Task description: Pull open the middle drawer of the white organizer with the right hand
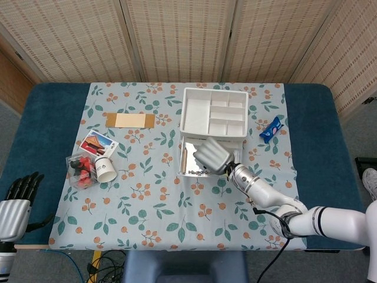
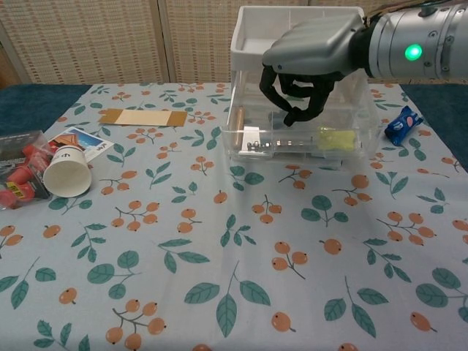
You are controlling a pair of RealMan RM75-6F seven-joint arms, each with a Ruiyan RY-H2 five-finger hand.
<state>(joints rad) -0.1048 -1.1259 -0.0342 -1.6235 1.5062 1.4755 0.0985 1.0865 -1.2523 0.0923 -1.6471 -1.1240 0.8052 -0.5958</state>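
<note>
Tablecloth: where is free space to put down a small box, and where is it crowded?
Free: the wide front of the tablecloth, nearer than the paper cup and the open drawer. Crowded: around the white organizer, where the right hand hangs.

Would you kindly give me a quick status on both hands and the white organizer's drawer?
Right hand curled, hovering above the pulled-out clear drawer, holding nothing. Left hand idle at the table's near left edge, fingers apart. Nothing blocking the drawer front.

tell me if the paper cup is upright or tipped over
Tipped over: the paper cup lies on its side on the tablecloth, open mouth facing the chest camera.
</note>
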